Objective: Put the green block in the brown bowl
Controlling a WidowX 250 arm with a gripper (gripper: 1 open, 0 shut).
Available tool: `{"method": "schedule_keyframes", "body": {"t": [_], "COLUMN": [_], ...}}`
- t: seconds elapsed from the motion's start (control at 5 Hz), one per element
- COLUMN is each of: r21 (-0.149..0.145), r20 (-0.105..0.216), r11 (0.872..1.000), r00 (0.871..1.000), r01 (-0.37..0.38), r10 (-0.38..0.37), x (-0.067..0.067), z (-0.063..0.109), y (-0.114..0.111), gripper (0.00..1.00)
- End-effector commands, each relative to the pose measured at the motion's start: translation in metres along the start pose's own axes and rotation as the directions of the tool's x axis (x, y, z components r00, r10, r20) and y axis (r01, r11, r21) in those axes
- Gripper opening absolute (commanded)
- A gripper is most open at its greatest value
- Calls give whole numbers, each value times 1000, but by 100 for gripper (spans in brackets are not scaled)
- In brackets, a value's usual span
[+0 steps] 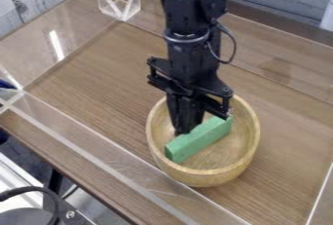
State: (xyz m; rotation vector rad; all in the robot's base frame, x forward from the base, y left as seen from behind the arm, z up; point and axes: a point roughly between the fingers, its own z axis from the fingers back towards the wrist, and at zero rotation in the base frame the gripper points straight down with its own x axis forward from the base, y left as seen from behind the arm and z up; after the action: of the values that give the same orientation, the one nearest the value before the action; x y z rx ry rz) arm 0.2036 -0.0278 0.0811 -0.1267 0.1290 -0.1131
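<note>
The green block (197, 142) lies slanted on the floor of the brown bowl (242, 161), one end near the right rim and the other toward the front left. My gripper (193, 122) hangs straight down over the middle of the bowl. Its black fingers are shut together with nothing between them, and their tips sit just above the block's middle. The arm hides the back part of the bowl.
The bowl stands on a wooden tabletop (104, 73) enclosed by low clear plastic walls (78, 136). A small clear plastic stand (123, 5) is at the back left. The table's front edge runs just below the bowl.
</note>
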Motion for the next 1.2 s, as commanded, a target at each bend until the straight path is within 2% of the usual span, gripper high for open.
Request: {"method": "schedule_keyframes", "body": {"t": [0.0, 0.4, 0.8, 1.0], "r21": [16, 8, 24, 39], "r20": [54, 30, 16, 10], "r11": [1000, 1000, 998, 997], "r00": [999, 1000, 998, 998], "r01": [5, 5, 61, 65], "r10": [-5, -5, -61, -65], "x": [11, 5, 10, 12], "z": [7, -3, -24, -24], "y": [-4, -3, -8, -12], "gripper": [0, 0, 0, 100]}}
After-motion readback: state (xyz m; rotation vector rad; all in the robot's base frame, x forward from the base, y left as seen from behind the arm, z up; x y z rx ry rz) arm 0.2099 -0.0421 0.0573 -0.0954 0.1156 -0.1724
